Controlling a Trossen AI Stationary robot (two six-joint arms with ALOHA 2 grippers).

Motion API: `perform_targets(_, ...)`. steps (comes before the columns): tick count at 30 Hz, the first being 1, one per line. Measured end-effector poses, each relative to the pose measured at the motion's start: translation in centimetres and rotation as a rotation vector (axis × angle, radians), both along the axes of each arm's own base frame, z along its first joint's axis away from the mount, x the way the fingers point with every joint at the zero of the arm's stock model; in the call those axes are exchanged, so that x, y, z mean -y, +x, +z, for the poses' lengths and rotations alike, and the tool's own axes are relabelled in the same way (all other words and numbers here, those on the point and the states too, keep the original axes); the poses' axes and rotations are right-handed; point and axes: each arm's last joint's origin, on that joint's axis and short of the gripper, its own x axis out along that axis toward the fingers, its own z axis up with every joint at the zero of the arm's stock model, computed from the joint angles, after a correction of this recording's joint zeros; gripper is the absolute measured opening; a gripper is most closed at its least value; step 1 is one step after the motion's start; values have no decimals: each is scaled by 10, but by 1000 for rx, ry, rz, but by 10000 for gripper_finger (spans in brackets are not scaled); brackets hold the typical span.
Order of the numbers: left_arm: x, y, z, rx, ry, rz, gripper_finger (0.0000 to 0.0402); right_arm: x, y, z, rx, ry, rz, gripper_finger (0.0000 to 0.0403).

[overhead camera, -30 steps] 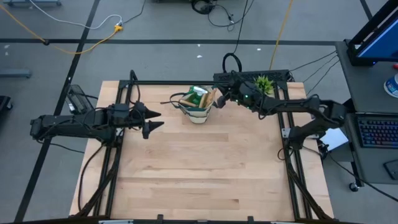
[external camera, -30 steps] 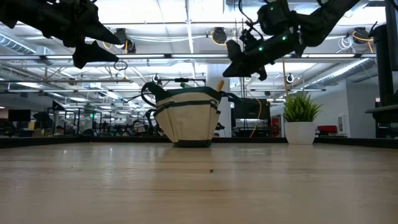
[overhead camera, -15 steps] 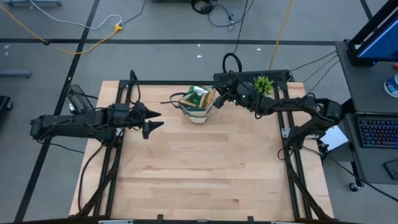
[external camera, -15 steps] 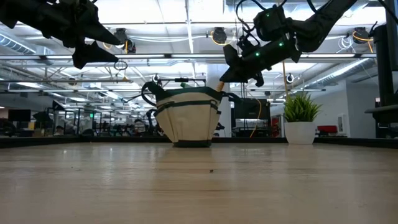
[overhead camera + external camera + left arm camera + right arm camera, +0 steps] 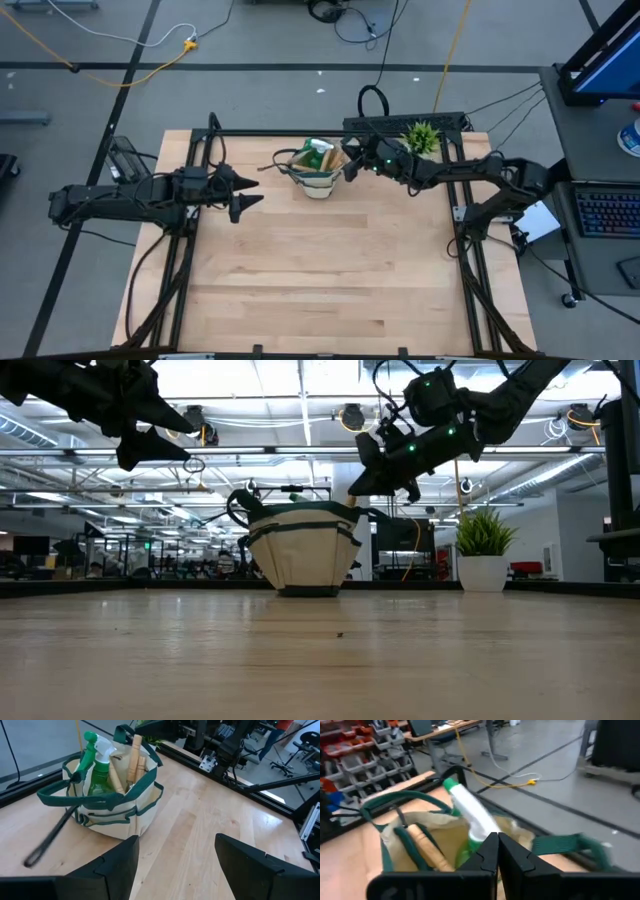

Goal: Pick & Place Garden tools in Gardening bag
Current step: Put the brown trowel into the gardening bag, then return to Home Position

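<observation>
Spreading pale and bare, the wooden table (image 5: 320, 270) carried the gardening bag (image 5: 318, 172) near its far edge, with a potted plant (image 5: 423, 135) beyond. The green spray bottle (image 5: 100, 767) and wooden handles (image 5: 134, 752) stood inside the bag; the wooden tools' heads were hidden. The right gripper (image 5: 350, 168), fingers pressed together and empty, hung at the bag's rim. The left gripper (image 5: 243, 196) waited wide apart, well left. Shelving blurred behind.

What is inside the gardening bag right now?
Inside the gardening bag stand a green spray bottle and wooden handles. The tool heads and anything deeper are hidden by the fabric.
</observation>
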Motion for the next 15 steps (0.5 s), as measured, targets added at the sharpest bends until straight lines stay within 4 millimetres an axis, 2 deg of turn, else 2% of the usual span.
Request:
perform_targets(4,0,-1,0,2,4,-1,266,-3,-9,23,51,-72,-5,0)
perform_targets(7,1,-8,2,5,20,-7,266,-7,-18,31,3,-86,8,0)
perform_targets(11,2,-23,1,-10,11,20,266,-16,-33,44,-36,-102,124,0)
perform_targets(15,5,-38,5,27,38,44,266,-28,-52,39,-22,-93,242,0)
